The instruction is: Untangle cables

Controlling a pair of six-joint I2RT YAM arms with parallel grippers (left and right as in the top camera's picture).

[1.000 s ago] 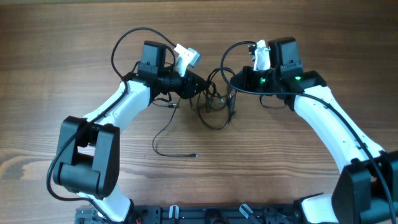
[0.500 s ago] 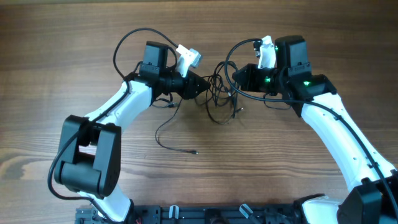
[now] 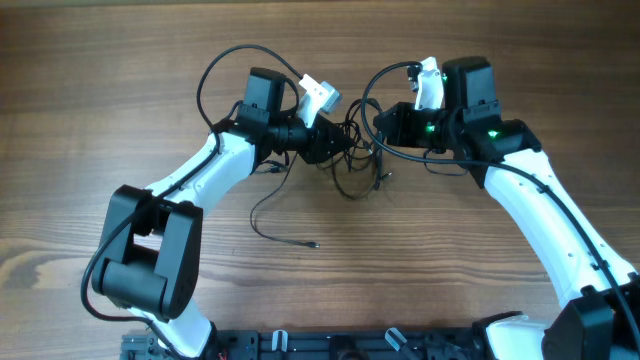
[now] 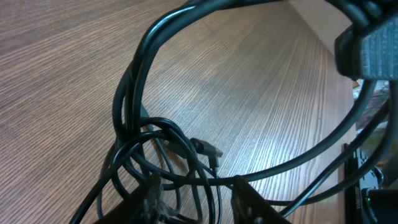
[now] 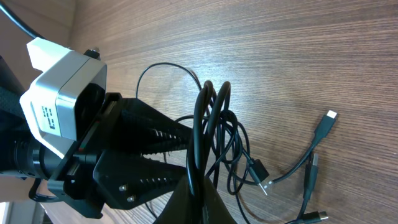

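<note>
Brown wood-grain tabletop [image 3: 520,50] is recorded beneath both arms. A tangle of thin black cables [image 3: 352,165] with small plug ends is found between the two grippers, partly lifted off the wood and partly resting on it. At the tangle's right side, the right gripper [image 3: 382,128] is seen with its jaws pressed together on a doubled strand. In the right wrist view those strands [image 5: 200,130] are pinched at the fingertips [image 5: 198,202] and are drawn up into a narrow upright loop, with looser loops hanging around it. At the tangle's left side, the left gripper [image 3: 335,145] is pushed in among the loops. Its serrated black fingers [image 5: 155,134] are noted standing apart, and in the left wrist view several strands [image 4: 125,87] are seen running across the gap between the two tips [image 4: 199,199]; no clamping on any strand can be made out. A white box-shaped camera housing [image 3: 320,92] is seen on the left wrist, just left of the tangle. One loose black cord is traced from the tangle toward the robot base, curving across the wood and ending in a small plug [image 3: 314,245]. Further plug ends, one of them pale [image 5: 328,117], are noted lying flat on the wood to the right of the tangle.
</note>
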